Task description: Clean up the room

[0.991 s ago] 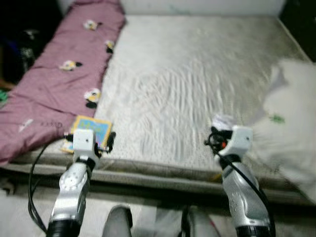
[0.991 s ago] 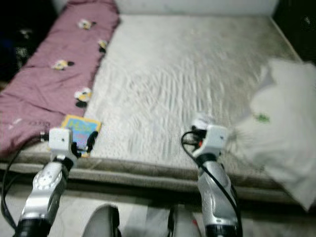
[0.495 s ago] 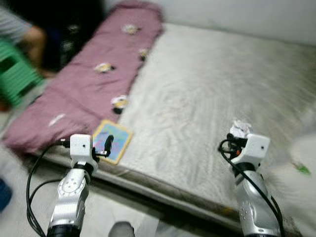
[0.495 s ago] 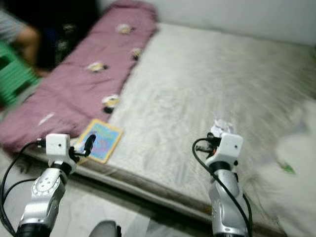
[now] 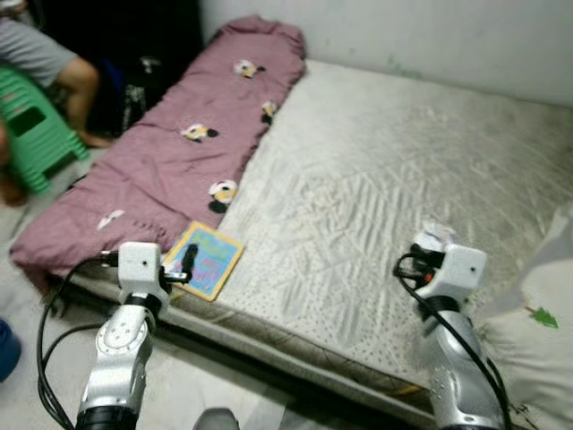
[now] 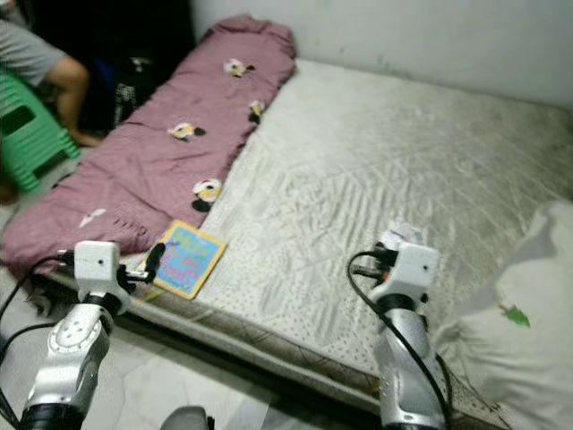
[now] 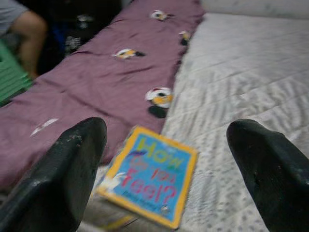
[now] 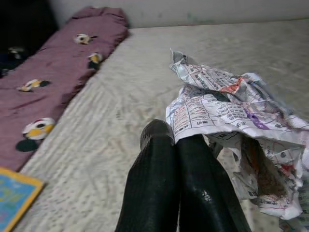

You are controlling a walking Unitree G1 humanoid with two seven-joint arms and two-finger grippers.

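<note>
Your right gripper (image 8: 176, 140): black fingers pressing together, pinching crumpled printed newspaper wad (image 8: 231, 121), holding it up over quilted off-white mattress (image 5: 376, 188) near front edge. Your left gripper (image 7: 169, 159): fingers spread wide, gripping nothing, hovering just short of flat blue picture book with yellow border (image 7: 152, 174). Book lying at mattress's front left corner, touching long mauve blanket with panda prints (image 5: 170, 152). White pillow (image 6: 528, 349) sitting at right. Person on green plastic stool (image 5: 31, 125) sitting beyond blanket.

A seated person (image 5: 40, 67) and the white pillow (image 6: 524, 349) are cut off by the picture's edges
</note>
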